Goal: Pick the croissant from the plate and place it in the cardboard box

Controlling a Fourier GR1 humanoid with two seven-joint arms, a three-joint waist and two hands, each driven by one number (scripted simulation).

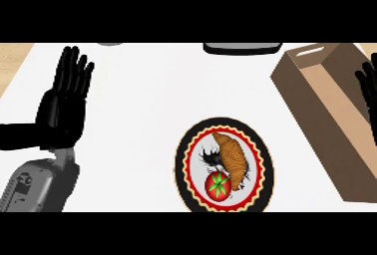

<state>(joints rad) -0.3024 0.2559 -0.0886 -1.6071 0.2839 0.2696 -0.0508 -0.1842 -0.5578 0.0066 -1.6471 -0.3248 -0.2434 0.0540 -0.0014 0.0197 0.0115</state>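
Note:
A golden-brown croissant [233,158] lies on a round plate [187,160] with a black rim and red scalloped border, low in the middle of the head view. A red tomato [217,185] sits beside it on the same plate. An open cardboard box [333,107] stands at the right, its long side running toward me. My left hand [65,102] is at the far left, open, fingers straight and pointing up, well away from the plate. My right hand [368,79] shows only as black fingers at the right edge, over the box's far side.
The counter top [154,89] is white. A dark grey object [243,48] sits at the back edge, and a small grey thing [109,44] at the back left. Wooden surface [13,60] shows at the far left.

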